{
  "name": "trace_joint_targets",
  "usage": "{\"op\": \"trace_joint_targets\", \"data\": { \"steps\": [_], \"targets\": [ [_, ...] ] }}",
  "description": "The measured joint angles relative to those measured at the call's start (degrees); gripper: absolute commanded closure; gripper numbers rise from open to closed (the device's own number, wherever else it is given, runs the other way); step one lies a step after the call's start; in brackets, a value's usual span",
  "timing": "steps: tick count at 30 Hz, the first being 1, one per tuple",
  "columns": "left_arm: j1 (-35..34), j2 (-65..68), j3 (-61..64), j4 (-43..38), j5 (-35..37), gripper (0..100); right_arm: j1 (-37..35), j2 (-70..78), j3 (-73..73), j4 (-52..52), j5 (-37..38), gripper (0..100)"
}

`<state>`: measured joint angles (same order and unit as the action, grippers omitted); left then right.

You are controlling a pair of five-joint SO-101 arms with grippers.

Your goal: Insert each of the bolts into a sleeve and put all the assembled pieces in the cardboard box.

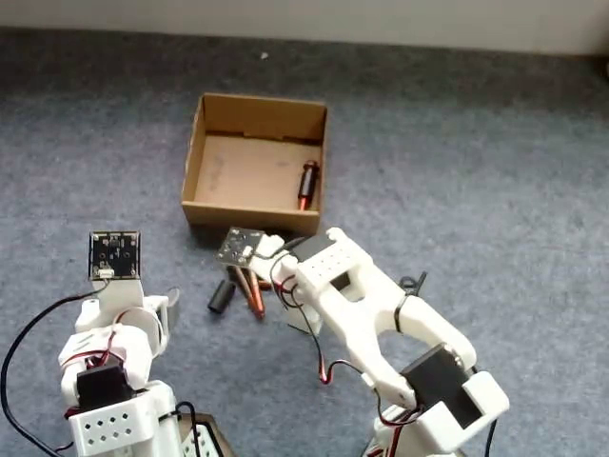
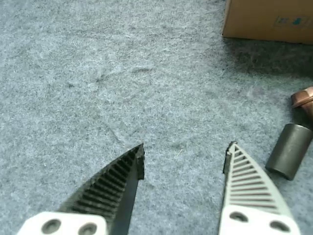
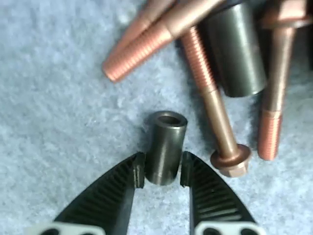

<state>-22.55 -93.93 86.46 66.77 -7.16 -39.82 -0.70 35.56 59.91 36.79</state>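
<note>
Sleeve (image 3: 166, 142) (dark, smooth cylinder) is between the jaws of the ribbed right gripper (image 3: 163, 169); left gripper (image 2: 186, 147) gapes.

left gripper (image 2: 185, 155) open above carpet (image 2: 122, 83), sleeve (image 2: 289, 151) beside

Grey, fuzzy carpet (image 1: 476, 143) everywhere. The cardboard box (image 1: 252, 217) is plain brown, and the assembled piece (image 1: 307, 184) in it shows dark at one end, reddish copper at the other. The bolts (image 3: 214, 112) gleam copper and the sleeve (image 3: 166, 144) is dark charcoal. The right gripper (image 3: 162, 171) is ribbed black on both sides, while the left gripper (image 2: 186, 149) is ribbed too, half black, half white. The arms (image 1: 381, 305) are white, with red and black wires (image 1: 322, 369).
</note>
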Motion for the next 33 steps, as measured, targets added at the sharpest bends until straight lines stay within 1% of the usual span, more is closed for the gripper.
{"op": "trace_joint_targets", "data": {
  "steps": [4, 7, 8, 10, 11, 12, 14, 18, 22, 26, 30, 33],
  "targets": [
    [0.0, 0.0, 0.0, 0.0, 0.0, 72, -1.1, 0.0, 0.0, -3.5, -3.9, 88.2],
    [0.0, 0.0, 0.0, 0.0, 0.0, 72, -1.8, 1.6, 0.0, -4.3, -5.0, 88.5],
    [0.0, 0.0, 0.0, 0.0, 0.0, 72, -1.8, 2.3, -0.1, -4.3, -5.2, 90.1],
    [0.0, 0.0, 0.0, 0.0, 0.0, 72, -1.9, 3.1, -0.5, -4.3, -5.2, 99.1],
    [0.0, 0.0, 0.0, 0.0, 0.0, 72, -1.9, 4.0, -1.1, -4.3, -5.2, 99.8],
    [0.0, 0.0, 0.0, 0.0, 0.0, 72, -1.8, 4.6, -1.1, -4.6, -5.2, 98.5],
    [0.0, 0.0, 0.1, 0.0, 0.0, 72, -1.8, 4.8, -1.2, -4.1, -5.2, 99.5],
    [0.0, 0.0, 0.1, 0.0, 0.0, 72, -1.8, 4.4, -2.5, 0.4, -5.5, 99.4],
    [0.0, 0.0, 0.1, 0.0, 0.0, 72, -0.9, -3.2, -1.8, 6.0, -6.6, 99.4],
    [0.0, 0.0, -0.5, 0.0, 0.0, 72, 3.2, -15.4, -1.8, 7.8, -12.6, 99.4],
    [0.3, 0.0, -4.9, 0.0, 0.0, 72, 8.1, -25.4, 2.0, 7.9, -18.8, 99.4],
    [4.4, 0.0, -8.6, 0.0, 0.0, 72, 11.2, -30.9, 5.4, 7.7, -22.7, 99.4]
  ]
}}
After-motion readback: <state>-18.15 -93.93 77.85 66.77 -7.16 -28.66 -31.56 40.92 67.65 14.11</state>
